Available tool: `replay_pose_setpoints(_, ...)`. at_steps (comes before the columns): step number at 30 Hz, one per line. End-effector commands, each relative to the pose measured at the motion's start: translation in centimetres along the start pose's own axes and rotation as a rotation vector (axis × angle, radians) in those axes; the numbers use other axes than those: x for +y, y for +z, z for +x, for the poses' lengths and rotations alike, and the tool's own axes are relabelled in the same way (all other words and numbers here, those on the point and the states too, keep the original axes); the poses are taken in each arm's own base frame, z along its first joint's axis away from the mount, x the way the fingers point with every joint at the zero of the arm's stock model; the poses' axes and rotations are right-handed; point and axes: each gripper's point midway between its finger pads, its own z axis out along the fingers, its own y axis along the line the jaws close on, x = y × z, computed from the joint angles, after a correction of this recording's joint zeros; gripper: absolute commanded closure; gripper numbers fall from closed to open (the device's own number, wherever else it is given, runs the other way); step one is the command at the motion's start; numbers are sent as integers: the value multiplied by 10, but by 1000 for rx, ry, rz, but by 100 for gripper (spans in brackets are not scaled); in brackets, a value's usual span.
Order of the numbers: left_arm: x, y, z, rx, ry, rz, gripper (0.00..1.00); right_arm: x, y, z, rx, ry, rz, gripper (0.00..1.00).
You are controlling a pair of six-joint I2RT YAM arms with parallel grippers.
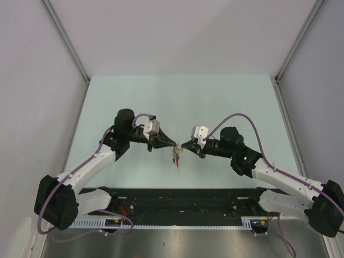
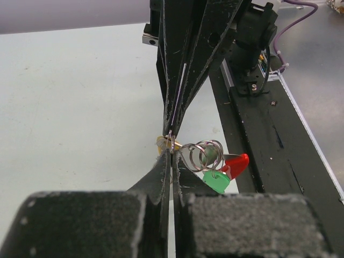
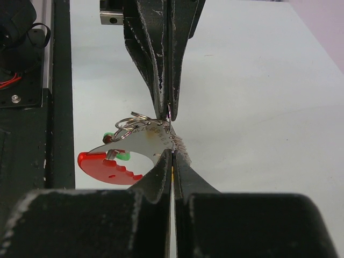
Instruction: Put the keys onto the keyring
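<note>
1. Mid-table, the left arm is reaching in from the left. The left gripper is sitting clenched, tip to tip with its partner. It is looking pinched on a thin wire loop at the very tip, but that spot is too crowded to confirm.
2. Just right of those tips, the keyring is hanging between the two grippers. It is sagging toward the arm bases and seems to be clear of the table.
3. The grey tag is fanning out sideways with the red band trailing at its outer end. That is putting its long axis across the finger line, not along it.
4. The wire coils are bunching beside the pinch point.
   - The green key is dangling off them.
   - The yellow key is sitting right against the fingertips.
   - The red key is getting lost against the red band, so I can't place it.
5. Further right, the right gripper is clenched too and pinching the yellow key.
6. My read: both arms are equally near, so reach isn't deciding anything. The next move is turning on the coil lying off to one side of the closed tips, with the yellow key's hole needing to line up with the wire end.
</note>
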Motion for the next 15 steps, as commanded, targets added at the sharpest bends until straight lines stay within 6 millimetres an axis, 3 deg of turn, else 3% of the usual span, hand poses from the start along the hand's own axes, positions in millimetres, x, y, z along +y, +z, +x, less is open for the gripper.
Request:
replay_pose_setpoints(1,-5,0,-16,-34,58,24,99,-1,-5,-23,-82,-28,14,100)
replay_pose_setpoints(15,-4,0,-16,-32,56,23,100,6,-7,-31,-126,-30,-11,100)
